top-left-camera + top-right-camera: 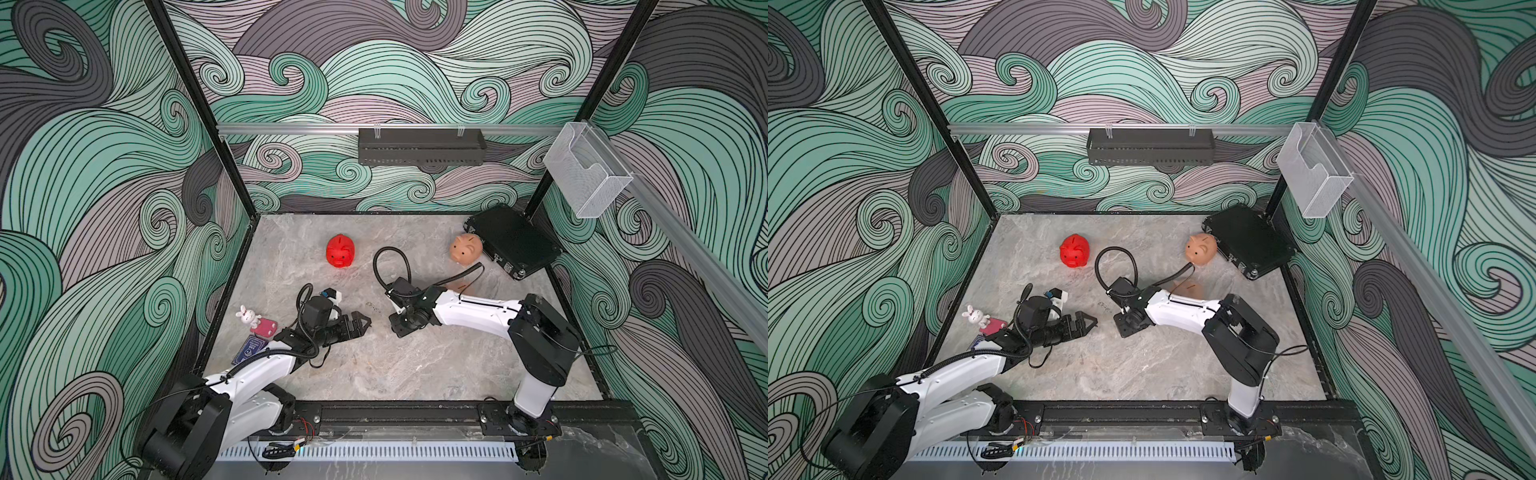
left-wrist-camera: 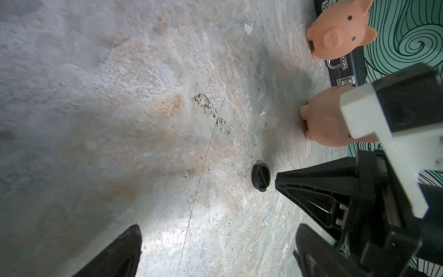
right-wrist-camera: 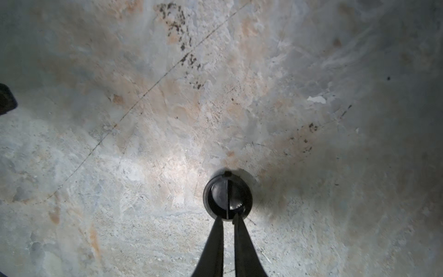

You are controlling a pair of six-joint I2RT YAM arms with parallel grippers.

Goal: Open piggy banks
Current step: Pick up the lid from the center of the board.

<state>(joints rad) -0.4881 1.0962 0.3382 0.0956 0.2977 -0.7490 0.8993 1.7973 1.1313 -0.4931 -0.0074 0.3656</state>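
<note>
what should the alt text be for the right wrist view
The right gripper, its two dark fingers a narrow gap apart, tips at the rim of a small black round plug with a ridge across its middle. The plug lies on a grey marbled table with tan patches and dark specks.

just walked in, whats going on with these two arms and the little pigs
Two robot arms are working on opening piggy banks. The right gripper is down over a small black plug that lies on the table, its jaws a narrow slit apart astride the plug's ridge. The left gripper hovers nearby, wide open and empty. The red pig, a peach pig beside the black case and a second peach pig behind the right arm stand untouched.
</note>
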